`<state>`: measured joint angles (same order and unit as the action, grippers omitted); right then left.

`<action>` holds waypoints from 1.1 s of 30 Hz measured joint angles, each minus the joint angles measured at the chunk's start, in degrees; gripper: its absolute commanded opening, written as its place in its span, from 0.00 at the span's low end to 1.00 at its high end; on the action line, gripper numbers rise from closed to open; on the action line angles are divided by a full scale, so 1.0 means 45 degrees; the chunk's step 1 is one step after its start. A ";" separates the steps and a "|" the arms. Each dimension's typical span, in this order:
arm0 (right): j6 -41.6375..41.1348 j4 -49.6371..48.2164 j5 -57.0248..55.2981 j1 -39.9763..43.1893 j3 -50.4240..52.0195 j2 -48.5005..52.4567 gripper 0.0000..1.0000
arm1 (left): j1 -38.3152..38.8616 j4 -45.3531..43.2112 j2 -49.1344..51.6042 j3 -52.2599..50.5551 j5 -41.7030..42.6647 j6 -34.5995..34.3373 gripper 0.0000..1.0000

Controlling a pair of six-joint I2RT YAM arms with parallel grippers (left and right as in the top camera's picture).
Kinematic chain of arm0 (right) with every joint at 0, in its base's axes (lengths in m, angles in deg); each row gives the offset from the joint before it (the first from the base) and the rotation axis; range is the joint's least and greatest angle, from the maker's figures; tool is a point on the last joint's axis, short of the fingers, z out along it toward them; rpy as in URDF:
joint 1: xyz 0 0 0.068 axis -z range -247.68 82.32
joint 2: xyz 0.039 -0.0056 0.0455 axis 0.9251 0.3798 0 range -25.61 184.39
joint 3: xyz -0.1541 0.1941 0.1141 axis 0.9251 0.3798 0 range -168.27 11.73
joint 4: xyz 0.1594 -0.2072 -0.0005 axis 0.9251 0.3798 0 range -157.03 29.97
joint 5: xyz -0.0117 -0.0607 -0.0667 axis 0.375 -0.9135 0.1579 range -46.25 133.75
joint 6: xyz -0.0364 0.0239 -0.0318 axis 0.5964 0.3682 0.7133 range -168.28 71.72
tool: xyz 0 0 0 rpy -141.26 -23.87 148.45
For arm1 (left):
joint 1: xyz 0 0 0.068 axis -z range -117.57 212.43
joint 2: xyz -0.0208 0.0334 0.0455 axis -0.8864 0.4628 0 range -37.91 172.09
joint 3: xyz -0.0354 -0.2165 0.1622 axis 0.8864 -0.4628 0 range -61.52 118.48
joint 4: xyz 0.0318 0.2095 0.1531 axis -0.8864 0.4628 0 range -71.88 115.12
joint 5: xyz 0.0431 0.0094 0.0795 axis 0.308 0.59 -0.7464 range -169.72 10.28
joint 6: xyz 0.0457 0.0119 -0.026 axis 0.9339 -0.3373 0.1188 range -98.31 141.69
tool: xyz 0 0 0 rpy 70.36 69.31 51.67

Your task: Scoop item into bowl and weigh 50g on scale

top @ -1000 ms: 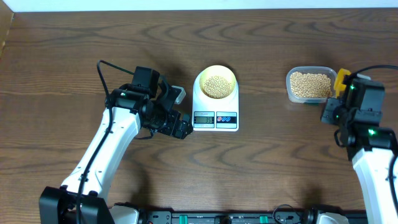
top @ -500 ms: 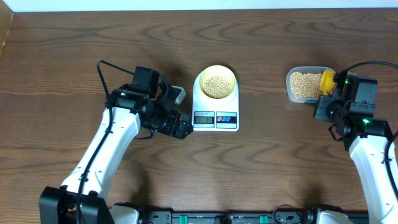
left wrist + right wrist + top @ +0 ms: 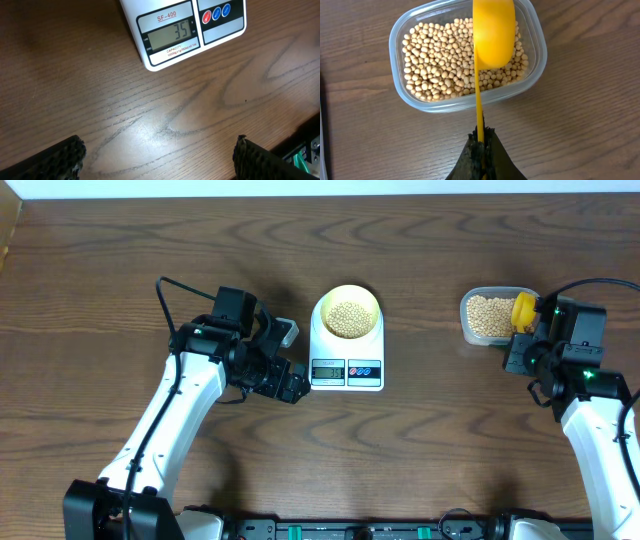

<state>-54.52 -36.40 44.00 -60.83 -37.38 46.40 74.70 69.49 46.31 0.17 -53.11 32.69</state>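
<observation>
Bench: scale [image 3: 347, 365] is showing 35.
Right jaws: gripping scoop [image 3: 493, 30], having shifted it over tub [image 3: 460, 106].
Left jaws: staying open, unmoved.

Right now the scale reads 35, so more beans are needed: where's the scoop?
The scoop is at the overhead view's far right, held by the right gripper, its cup over the right side of the bean tub.

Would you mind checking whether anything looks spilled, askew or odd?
Nothing stands out. The beans sit in the bowl on the scale and in the tub; none show loose on the table. The right gripper holds the scoop over the tub.
</observation>
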 measured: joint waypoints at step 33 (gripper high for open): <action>0.0646 -0.0015 0.0005 0.0000 0.0000 0.0024 0.01 | 0.0015 0.1957 -0.6251 -0.0797 0.0296 0.1496 0.98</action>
<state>-51.62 -36.47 44.02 -60.83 -37.38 46.51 74.77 78.30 18.18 -3.41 -51.78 39.42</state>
